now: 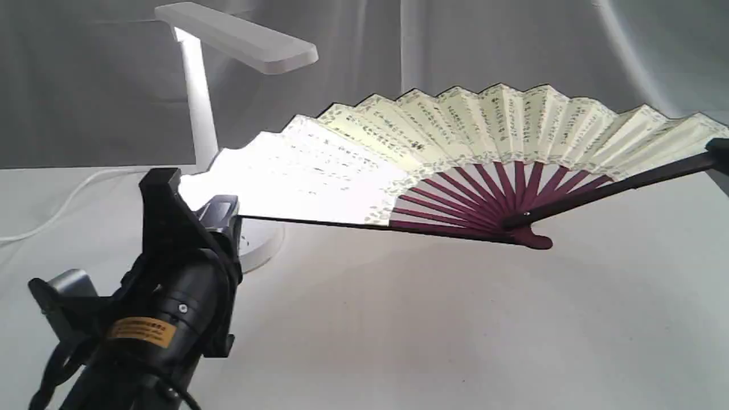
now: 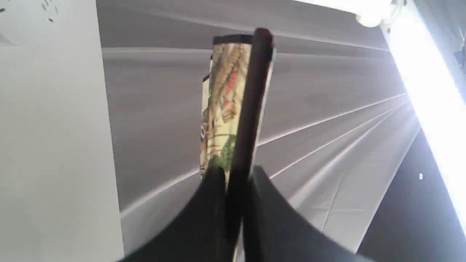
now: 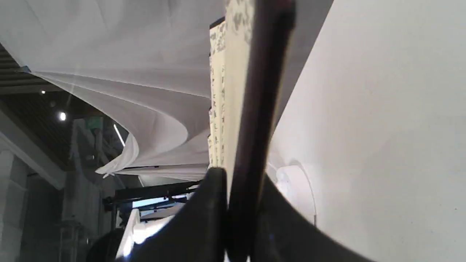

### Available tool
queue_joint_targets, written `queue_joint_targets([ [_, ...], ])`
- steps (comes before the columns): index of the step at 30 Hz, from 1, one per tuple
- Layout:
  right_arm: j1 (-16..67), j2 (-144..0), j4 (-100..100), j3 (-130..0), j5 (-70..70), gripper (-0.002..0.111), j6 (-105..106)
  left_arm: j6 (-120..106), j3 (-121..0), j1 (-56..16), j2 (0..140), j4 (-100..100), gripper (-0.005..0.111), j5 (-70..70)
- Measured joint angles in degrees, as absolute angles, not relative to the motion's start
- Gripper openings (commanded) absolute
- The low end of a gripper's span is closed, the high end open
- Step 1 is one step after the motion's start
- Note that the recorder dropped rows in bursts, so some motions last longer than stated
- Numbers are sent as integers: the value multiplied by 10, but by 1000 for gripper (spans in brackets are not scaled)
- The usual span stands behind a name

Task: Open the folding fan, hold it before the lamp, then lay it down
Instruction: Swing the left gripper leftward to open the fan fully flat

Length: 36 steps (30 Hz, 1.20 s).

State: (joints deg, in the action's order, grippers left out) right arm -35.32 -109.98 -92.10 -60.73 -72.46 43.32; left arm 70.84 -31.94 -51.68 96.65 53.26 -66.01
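The folding fan (image 1: 455, 131) is spread fully open and held up above the table, its cream calligraphy face toward the exterior camera, maroon ribs meeting at the pivot (image 1: 527, 230). Its left part glows under the lit white lamp (image 1: 239, 37), which stands behind it. My left gripper (image 1: 225, 213) is shut on the fan's left guard. In the left wrist view the gripper (image 2: 236, 182) pinches the dark guard (image 2: 255, 91). My right gripper (image 1: 719, 152) is shut on the right guard at the frame edge. In the right wrist view the gripper (image 3: 240, 182) clamps that guard (image 3: 265, 91).
A white cloth covers the table (image 1: 427, 330), and grey drapes hang behind. The lamp's round base (image 1: 265, 245) sits just beyond my left arm, and its white cord (image 1: 57, 208) trails off to the left. The lamp's lit head (image 2: 429, 83) shines in the left wrist view.
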Motion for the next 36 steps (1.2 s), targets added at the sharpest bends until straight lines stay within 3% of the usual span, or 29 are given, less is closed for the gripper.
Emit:
queue_joint_targets([
  [14, -280, -1067, -950, -598, -726, 0, 444, 677, -227, -517, 843, 555, 0, -659],
  [36, -274, -1004, -947, -598, -741, 0, 424, 673, -189, -517, 758, 558, 0, -652],
])
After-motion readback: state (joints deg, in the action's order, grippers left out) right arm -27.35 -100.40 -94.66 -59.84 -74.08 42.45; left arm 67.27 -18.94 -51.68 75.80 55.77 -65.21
